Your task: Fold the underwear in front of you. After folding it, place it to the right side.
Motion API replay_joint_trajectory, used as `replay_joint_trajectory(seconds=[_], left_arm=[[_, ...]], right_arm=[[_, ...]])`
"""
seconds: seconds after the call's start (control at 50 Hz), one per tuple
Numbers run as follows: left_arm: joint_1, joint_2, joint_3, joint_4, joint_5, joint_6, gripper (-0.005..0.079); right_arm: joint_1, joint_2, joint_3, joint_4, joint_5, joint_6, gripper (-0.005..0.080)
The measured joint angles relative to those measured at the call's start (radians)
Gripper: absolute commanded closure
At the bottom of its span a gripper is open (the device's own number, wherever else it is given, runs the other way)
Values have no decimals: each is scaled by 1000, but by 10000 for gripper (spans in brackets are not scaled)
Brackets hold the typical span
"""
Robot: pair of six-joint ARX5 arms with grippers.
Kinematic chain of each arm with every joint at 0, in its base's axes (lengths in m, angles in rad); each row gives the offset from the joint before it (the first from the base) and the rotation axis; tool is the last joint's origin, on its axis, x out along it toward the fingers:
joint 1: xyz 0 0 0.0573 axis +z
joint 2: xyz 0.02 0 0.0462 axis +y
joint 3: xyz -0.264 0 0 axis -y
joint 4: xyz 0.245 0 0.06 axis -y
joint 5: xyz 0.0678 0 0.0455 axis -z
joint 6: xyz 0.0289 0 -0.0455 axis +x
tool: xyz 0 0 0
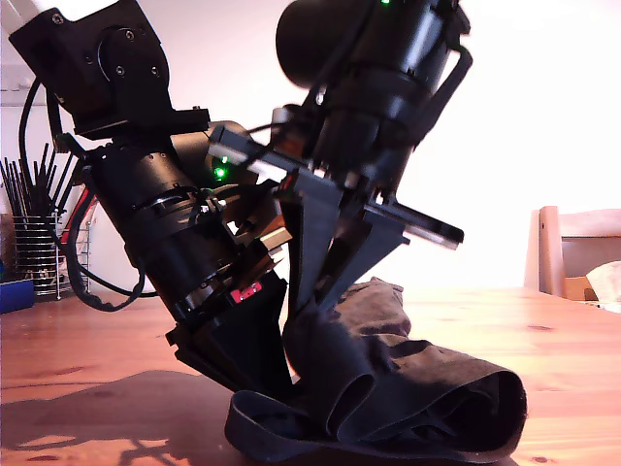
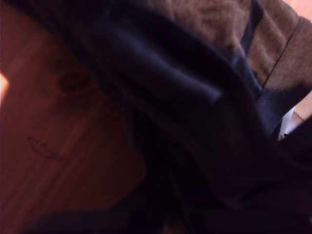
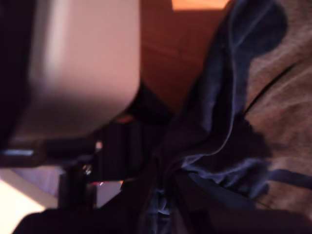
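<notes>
Mid-fold: underwear (image 1: 408, 388) bunched on desk (image 1: 87, 349), both arms crowding one edge. Jaws buried in cloth, grip cannot tell. Next: carry fold across, flatten.

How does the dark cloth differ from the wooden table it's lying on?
The underwear is dark brown-black, while the table is warm reddish wood with visible grain and knots. The underwear is soft, bunched into folds and loops; the table is flat and rigid. One part of the underwear is lifted up between the two black arms, whereas the table surface lies level. Both catch bright light from behind in the exterior view.
</notes>
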Motion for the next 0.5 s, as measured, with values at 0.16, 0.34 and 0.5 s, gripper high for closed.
replay_joint_trajectory(seconds=[0.16, 0.34, 0.5], left_arm=[[2, 0, 2, -14, 0, 2, 764], [13, -1, 2, -26, 2, 6, 764], [15, -1, 2, -29, 1, 7, 764]], right_arm=[[-6, 0, -2, 45, -9, 23, 666], [-29, 0, -4, 44, -82, 25, 556], [-51, 0, -9, 40, -140, 6, 540]])
